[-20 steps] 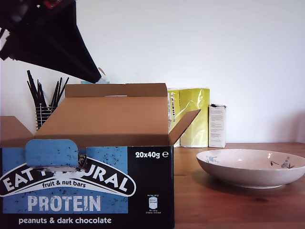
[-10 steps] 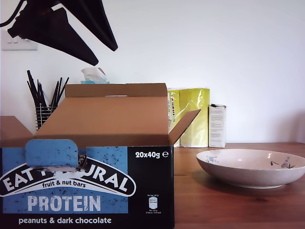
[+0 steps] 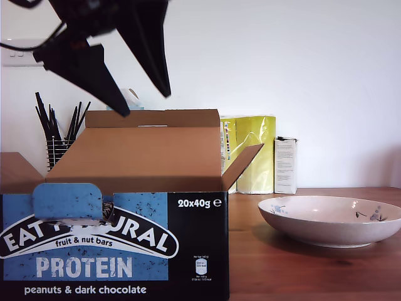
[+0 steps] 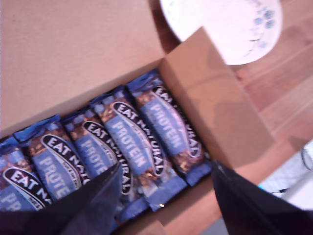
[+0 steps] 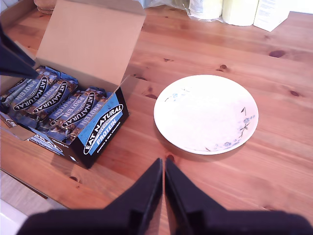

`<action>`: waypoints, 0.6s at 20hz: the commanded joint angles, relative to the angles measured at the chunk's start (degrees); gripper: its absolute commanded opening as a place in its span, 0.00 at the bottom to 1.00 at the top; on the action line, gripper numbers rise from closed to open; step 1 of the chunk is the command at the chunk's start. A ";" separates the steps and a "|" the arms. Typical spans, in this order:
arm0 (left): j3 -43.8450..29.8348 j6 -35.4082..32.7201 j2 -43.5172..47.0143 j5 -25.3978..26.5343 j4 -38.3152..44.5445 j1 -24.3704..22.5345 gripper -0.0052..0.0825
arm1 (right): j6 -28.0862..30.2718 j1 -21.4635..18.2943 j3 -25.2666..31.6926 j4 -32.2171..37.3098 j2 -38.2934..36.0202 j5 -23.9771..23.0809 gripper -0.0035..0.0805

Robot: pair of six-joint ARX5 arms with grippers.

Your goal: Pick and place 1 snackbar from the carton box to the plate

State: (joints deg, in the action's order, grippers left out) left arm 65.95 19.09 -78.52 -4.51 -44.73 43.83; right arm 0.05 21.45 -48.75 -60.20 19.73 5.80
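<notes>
First wrist view looks straight down between the dark fingers of my first gripper (image 4: 164, 196), which are spread wide with nothing between them, onto a row of blue-wrapped bars lying side by side in the carton box (image 4: 73, 54). The snackbar (image 4: 168, 129) at the end of the row, beside the box's upright side flap (image 4: 215, 103), lies in line with the gap between my fingers, so I judge it the likeliest pick. In the exterior view the same gripper (image 3: 145, 103) hangs above the open box (image 3: 119, 244) toward that view's left, its 2 tips pointing down and clear of the cardboard. The plate (image 3: 332, 221) sits on the wooden table (image 3: 301, 276) to the exterior view's right, near the box but not touching it, with nothing on it. My second gripper (image 5: 163, 169) hovers high over the table with its fingers pressed together on nothing. To do this well, I should descend with 1 finger on each long edge of a single bar, keep off the flap and the neighbouring wrapper, and close gently, since the crinkly film will probably slip or drag a second bar up.
</notes>
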 commanded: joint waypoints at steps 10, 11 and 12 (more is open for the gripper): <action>-0.07 1.20 -10.47 2.10 4.57 0.17 0.67 | 0.00 -0.09 -0.70 0.79 -0.11 -0.02 0.03; -0.07 1.84 -11.58 1.92 4.61 0.17 0.67 | 0.00 -0.09 -0.70 0.76 -0.11 -0.04 0.03; -0.07 1.97 -12.81 1.92 4.66 0.17 0.67 | 0.02 -0.09 -0.70 0.76 -0.11 -0.04 0.03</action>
State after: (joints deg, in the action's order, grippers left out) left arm 66.00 20.62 -89.97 -2.50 -40.32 43.83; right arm 0.05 21.45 -48.75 -60.01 19.73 5.80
